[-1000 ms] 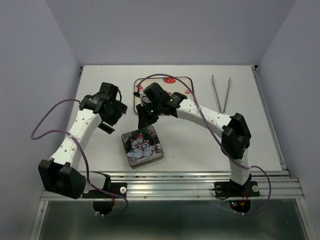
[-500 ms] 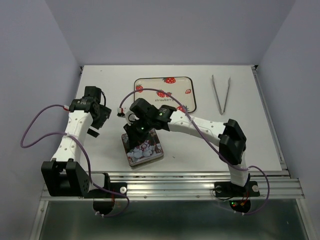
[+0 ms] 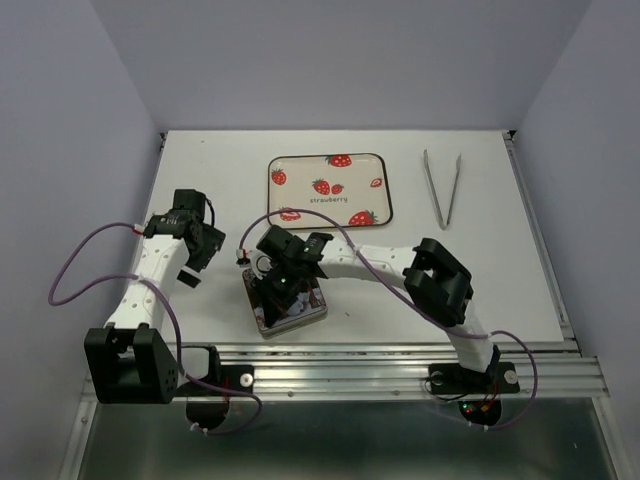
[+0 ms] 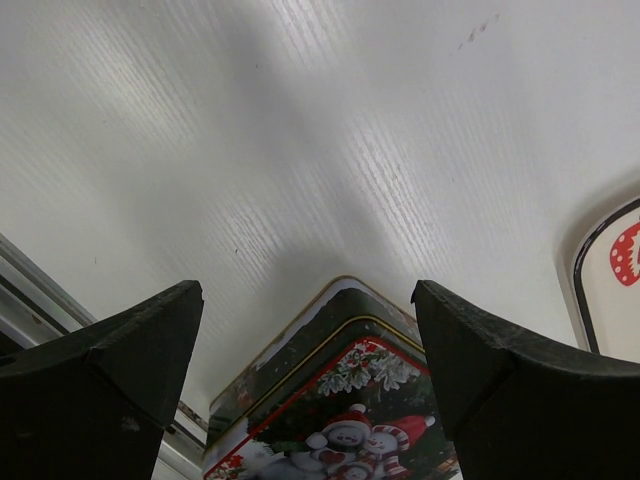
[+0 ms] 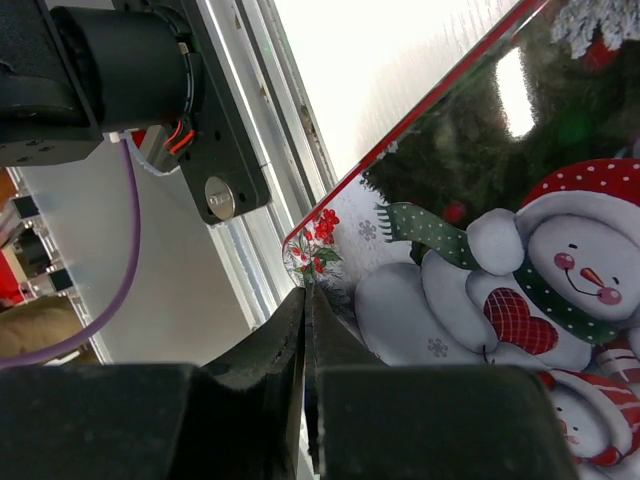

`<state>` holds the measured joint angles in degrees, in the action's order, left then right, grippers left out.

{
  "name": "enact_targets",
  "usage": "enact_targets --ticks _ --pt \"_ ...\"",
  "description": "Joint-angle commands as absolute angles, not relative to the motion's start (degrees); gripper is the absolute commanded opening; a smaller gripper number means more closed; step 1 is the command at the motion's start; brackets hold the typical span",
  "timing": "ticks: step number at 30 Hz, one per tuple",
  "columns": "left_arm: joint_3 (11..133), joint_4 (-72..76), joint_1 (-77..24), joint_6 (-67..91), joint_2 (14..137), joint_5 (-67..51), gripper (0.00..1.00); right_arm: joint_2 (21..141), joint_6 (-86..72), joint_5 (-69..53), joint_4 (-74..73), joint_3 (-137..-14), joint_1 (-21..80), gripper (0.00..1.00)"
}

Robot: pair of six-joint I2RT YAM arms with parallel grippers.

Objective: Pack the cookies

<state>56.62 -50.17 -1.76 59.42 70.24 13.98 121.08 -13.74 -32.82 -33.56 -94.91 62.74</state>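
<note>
The right end effector (image 5: 305,312) has its two black fingers pressed together with nothing between them. Their tips sit over the red-rimmed edge of the square metal tin with a snowman-printed lid (image 5: 500,280), near one corner. I cannot tell whether they touch the lid. The left end effector (image 4: 305,300) hangs with its jaws spread wide and holds nothing, above the white tabletop (image 3: 520,250) just left of the tin.

Farther back lie a cream rectangular tray printed with red strawberries (image 3: 300,175) and, to its right, a pair of slim metal tongs (image 3: 443,190).

None of the small orange-yellow flower-shaped cookies shows in any view. With the lid on the tin, they are most likely inside it, so the packing looks close to done.

Such biscuits should be light and stiff but brittle and crumbly. A gentle pinch across the width, on opposite scalloped edges, would suit them best; a hard squeeze could snap them.
</note>
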Motion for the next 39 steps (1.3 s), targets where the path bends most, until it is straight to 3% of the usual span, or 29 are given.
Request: enact_targets --ticks 1,8,12,15,18,19,20,21,28,39 --pt "55.64 -49.57 -1.49 58.54 67.06 15.47 0.99 124.1 -12.57 -23.74 -35.59 -94.12 63.54 0.06" --pt "53.97 -47.29 -1.49 56.25 66.35 9.59 0.99 122.79 -13.61 -17.06 -36.39 -101.41 63.02 0.06" --pt "53.44 -45.63 -1.49 57.31 67.41 1.43 0.99 119.54 -21.95 -15.47 -36.21 -107.83 57.33 0.07" --pt "53.53 -43.95 -1.49 56.52 66.8 -1.91 0.99 115.34 -26.96 -12.14 -36.21 -105.05 53.81 0.12" --pt "52.48 -44.56 -1.58 53.89 64.96 -3.68 0.99 110.5 -31.8 -7.65 -36.39 -101.0 49.68 0.31" --pt "51.77 -44.39 -1.67 53.36 64.34 -4.39 0.99 109.26 -33.3 -7.21 -36.3 -98.12 48.35 0.41" --pt "49.85 -43.86 -1.67 52.65 63.81 -5.35 0.99 108.29 -35.14 -7.9 -36.3 -96.69 47.12 0.59" --pt "49.05 -43.77 -1.67 52.3 63.11 -6.06 0.99 107.59 -35.5 -8.69 -36.39 -95.55 46.15 0.62" --pt "41.93 -39.39 -4.83 53.35 62.75 -7.73 0.99 108.19 -33.05 -16.34 -37.09 -92.64 44.82 0.63" --pt "41.22 -26.37 -8.26 51.06 68.64 -6.77 0.92 112.41 -32.87 -20.39 -34.54 -90.62 44.82 0.63"
